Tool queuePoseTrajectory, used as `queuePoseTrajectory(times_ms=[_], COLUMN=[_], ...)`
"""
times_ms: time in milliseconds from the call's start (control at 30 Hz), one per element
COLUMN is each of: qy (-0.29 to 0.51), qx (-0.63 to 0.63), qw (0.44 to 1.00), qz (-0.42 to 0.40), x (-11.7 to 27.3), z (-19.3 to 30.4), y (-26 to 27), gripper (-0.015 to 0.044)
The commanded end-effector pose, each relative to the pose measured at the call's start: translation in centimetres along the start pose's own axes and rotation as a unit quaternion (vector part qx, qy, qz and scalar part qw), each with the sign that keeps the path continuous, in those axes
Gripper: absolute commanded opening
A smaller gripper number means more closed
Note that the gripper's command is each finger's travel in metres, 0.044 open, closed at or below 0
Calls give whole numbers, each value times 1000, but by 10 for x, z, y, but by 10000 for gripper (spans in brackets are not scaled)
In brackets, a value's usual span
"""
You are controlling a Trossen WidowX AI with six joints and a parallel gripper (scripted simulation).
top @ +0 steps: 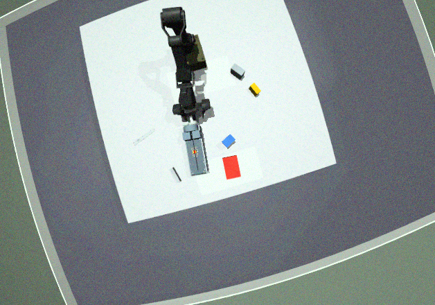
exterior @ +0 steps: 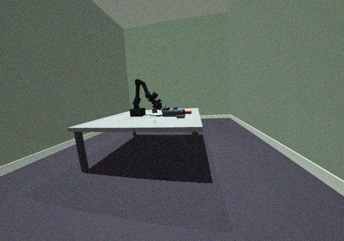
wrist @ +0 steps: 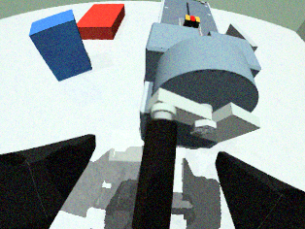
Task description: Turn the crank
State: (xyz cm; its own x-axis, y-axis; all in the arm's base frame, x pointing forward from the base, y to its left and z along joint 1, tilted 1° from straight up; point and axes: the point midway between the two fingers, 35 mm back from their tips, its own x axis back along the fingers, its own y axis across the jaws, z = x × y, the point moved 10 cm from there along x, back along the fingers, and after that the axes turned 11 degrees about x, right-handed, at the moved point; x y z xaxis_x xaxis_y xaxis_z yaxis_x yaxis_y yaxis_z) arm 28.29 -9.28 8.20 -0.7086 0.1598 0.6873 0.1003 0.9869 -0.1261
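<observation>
The tool point(top: 190, 120) point(exterior: 160, 108) point(wrist: 156, 149) is spread wide, its fingers apart on either side of the crank's black handle point(wrist: 156, 177) and touching neither side of it. The blue-grey machine point(top: 197, 155) point(exterior: 173, 113) point(wrist: 206, 60) lies on the table point(top: 281, 125) point(exterior: 133, 124) point(wrist: 58, 112), in front of the arm. Its red pointer point(top: 194, 152) point(wrist: 192, 18) sits between yellow marks; whether it is exactly level I cannot tell. A blue block point(top: 228, 141) point(exterior: 175, 108) point(wrist: 60, 46) stands near a red block point(top: 231, 167) point(exterior: 188, 112) point(wrist: 102, 20).

A black arm point(exterior: 142, 85) is seen bent over a white counter point(exterior: 125, 123), its fingers point(exterior: 159, 106) lowered near a dark machine point(exterior: 173, 113). A red block point(exterior: 188, 112) is seen at the machine's far end; 1 small pale piece point(exterior: 154, 121) is set nearer the front edge.
</observation>
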Motion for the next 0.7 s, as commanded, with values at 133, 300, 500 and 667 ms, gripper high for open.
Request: queuePoseTrajectory(times_ms=[133,300,500,667], qy=[-1,-1,-1,0], qx=[0,0,0,0], qw=[1000,1000,1000,1000], qz=[0,0,0,1], x=[16,31,43,73], z=[-18,-31,-45,-76], y=[-4,-6,-9,-15], gripper=[440,440,440,440])
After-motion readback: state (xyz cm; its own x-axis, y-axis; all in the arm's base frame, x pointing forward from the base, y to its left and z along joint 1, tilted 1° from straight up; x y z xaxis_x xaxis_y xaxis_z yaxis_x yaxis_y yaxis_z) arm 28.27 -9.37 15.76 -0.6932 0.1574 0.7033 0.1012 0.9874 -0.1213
